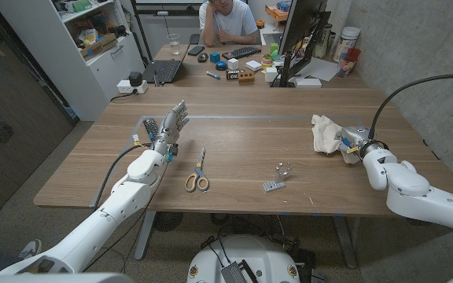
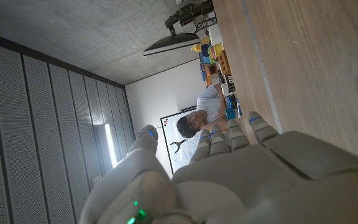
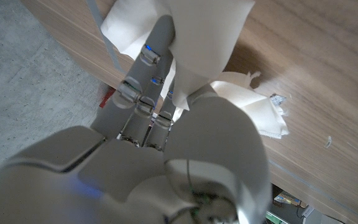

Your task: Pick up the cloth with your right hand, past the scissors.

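The right hand (image 3: pixel 166 155) was grasping the cloth (image 3: pixel 197 37), its fingers (image 3: pixel 143 81) wrapped in; the lift itself apparently remained, the cloth seemingly touching the table (image 1: pixel 250 134).

Beyond the left hand (image 1: pixel 169 128) a wooden table (image 1: pixel 242 110) runs to a cluttered desk (image 1: pixel 234 59) with a monitor (image 1: pixel 297 31), white shelving (image 1: pixel 93 47) left, grey concrete wall (image 1: pixel 415 47) right

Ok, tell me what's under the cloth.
The right hand grips the cloth; in the right wrist view its fingers lie against the folds. Below that is the wooden table. Anything inside the folds is covered.
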You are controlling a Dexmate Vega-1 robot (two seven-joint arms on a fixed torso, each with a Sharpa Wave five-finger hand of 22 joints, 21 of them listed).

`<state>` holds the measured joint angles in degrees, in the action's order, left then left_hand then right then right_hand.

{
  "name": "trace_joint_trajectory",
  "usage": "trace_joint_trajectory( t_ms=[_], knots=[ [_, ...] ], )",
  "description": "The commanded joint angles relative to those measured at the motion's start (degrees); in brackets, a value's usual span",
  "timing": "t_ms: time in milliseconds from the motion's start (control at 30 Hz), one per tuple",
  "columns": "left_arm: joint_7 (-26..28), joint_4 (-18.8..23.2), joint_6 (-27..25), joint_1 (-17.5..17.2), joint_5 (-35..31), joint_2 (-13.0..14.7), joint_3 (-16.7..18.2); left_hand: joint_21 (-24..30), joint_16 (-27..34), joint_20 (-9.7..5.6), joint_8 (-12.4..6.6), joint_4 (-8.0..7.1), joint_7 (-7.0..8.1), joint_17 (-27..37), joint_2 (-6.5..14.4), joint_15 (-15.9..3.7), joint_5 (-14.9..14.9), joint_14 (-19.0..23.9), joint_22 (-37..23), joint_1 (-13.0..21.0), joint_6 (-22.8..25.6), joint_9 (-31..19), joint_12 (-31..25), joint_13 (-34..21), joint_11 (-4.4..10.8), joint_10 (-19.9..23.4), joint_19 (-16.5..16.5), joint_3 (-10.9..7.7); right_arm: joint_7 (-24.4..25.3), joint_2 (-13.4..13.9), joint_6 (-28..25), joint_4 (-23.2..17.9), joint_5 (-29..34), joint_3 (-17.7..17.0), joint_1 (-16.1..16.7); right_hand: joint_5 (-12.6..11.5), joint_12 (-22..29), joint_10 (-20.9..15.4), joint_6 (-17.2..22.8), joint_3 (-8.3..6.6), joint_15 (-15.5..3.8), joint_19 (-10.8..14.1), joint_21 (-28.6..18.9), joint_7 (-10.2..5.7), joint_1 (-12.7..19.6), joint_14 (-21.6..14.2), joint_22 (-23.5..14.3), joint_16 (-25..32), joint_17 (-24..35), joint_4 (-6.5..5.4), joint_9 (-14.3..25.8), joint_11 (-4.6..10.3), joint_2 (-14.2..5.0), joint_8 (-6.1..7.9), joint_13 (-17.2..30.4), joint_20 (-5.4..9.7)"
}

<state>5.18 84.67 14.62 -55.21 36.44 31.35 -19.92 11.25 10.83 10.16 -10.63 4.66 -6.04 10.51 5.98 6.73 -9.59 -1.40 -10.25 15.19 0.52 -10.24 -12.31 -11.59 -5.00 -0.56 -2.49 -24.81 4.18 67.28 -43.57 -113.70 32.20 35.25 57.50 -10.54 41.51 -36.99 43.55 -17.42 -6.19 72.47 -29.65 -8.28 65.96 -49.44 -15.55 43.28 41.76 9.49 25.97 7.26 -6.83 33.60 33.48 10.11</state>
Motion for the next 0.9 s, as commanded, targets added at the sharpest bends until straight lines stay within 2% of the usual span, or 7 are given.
trace_joint_trajectory(
  t_ms=[33, 100, 233, 400, 467, 533, 900],
  knots=[
    [-0.34, -0.46, -0.39, 0.41, 0.13, -0.05, -0.09, 0.37, 0.20, 0.41, -0.25, 0.39, -0.10, 0.26, -0.10, 0.59, -0.36, 0.07, -0.30, -0.28, 0.27, -0.14, -0.27, -0.15, 0.24, 0.22, -0.13, 0.00, -1.82, -0.41, 1.39, -0.36, -3.37, -2.44, 0.46, -0.10, 1.69, 1.14, -1.24, -1.10, -4.69, 2.87, -2.61, 2.14, 2.26, -2.72, -0.01, 0.49, 2.80, -0.10, 2.15, -1.57, -0.64, 0.72, 3.29, 2.10],
    [-0.47, -0.79, -0.28, 0.59, 0.12, -0.18, -0.16, 0.39, 0.22, 0.42, -0.26, 0.40, -0.09, 0.26, -0.10, 0.58, -0.36, 0.12, -0.30, -0.29, 0.31, -0.14, -0.28, -0.15, 0.27, 0.23, -0.07, -0.01, -0.34, -0.86, 0.91, -0.30, -2.66, -2.64, 1.01, -0.42, 2.11, 1.98, -1.69, -1.81, -4.56, 2.78, -3.06, 2.76, 3.32, -2.71, 0.17, -0.08, 3.48, 0.03, 2.58, -2.74, -1.20, 0.69, 4.35, 2.29],
    [-0.85, -1.49, -0.11, 0.93, 0.24, -0.48, -0.30, 0.37, 0.20, 0.46, -0.26, 0.43, -0.08, 0.25, -0.11, 0.59, -0.36, 0.06, -0.30, -0.31, 0.31, -0.14, -0.27, -0.16, 0.22, 0.21, -0.12, -0.01, -0.58, -0.89, 0.73, -0.76, -2.65, -3.24, 1.30, -0.95, 2.96, 3.09, -1.40, -2.89, -4.36, 2.04, -3.71, 3.46, 4.97, -2.15, 0.50, -1.51, 4.52, 0.15, 3.31, -3.57, -1.53, 1.00, 6.26, 2.33],
    [-1.20, -2.09, 0.10, 1.25, 0.29, -0.63, -0.37, 0.37, 0.19, 0.47, -0.26, 0.47, -0.12, 0.25, -0.11, 0.62, -0.36, 0.04, -0.30, -0.34, 0.34, -0.15, -0.26, -0.16, 0.26, 0.19, -0.14, -0.03, -0.78, -1.04, 0.16, -1.32, -2.52, -3.92, 1.60, -1.22, 4.23, 2.67, -0.90, -3.37, -4.99, 1.30, -4.42, 3.62, 5.82, -2.89, 0.69, -1.99, 6.00, -0.08, 4.56, -3.56, -1.56, 1.77, 7.99, 2.36],
    [-1.36, -2.32, 0.12, 1.43, 0.27, -0.64, -0.41, 0.37, 0.18, 0.46, -0.26, 0.48, -0.13, 0.25, -0.11, 0.62, -0.36, 0.04, -0.30, -0.35, 0.36, -0.15, -0.26, -0.16, 0.19, 0.18, -0.14, -0.03, -0.31, -1.07, -0.02, -1.58, -2.32, -4.33, 1.93, -1.28, 4.81, 2.36, -0.88, -3.48, -5.12, 1.10, -4.80, 3.74, 6.04, -3.25, 0.75, -2.08, 6.78, -0.23, 4.92, -2.94, -1.64, 1.93, 8.73, 2.35],
    [-1.38, -2.64, 0.41, 1.54, 0.34, -0.84, -0.34, 0.37, 0.18, 0.48, -0.26, 0.49, -0.11, 0.25, -0.11, 0.62, -0.36, 0.03, -0.30, -0.36, 0.37, -0.15, -0.26, -0.16, 0.17, 0.18, -0.14, -0.04, -1.13, -0.79, -0.39, -1.93, -1.56, -4.01, 1.59, -1.33, 5.45, 1.74, -0.27, -3.61, -5.28, 0.98, -5.21, 3.78, 6.20, -3.80, 0.81, -2.22, 7.45, -0.33, 4.97, -2.99, -1.62, 2.15, 9.40, 2.35],
    [-1.68, -3.58, 1.03, 2.43, 0.56, -1.39, -0.18, 0.43, 0.25, 0.46, -0.33, 0.55, 0.03, 0.25, -0.10, 0.36, -0.36, 0.22, -0.30, -0.39, 0.57, -0.15, -0.36, -0.17, 0.29, 0.44, 0.00, -0.08, -2.51, 0.61, -1.78, -4.51, 0.36, -4.51, 1.20, -1.38, 6.14, 0.67, 0.94, -3.93, -5.79, 0.75, -6.50, 4.23, 6.48, -5.61, 0.97, -2.50, 9.58, -0.50, 4.85, -2.93, -1.37, 2.41, 10.23, 2.37]
  ],
)
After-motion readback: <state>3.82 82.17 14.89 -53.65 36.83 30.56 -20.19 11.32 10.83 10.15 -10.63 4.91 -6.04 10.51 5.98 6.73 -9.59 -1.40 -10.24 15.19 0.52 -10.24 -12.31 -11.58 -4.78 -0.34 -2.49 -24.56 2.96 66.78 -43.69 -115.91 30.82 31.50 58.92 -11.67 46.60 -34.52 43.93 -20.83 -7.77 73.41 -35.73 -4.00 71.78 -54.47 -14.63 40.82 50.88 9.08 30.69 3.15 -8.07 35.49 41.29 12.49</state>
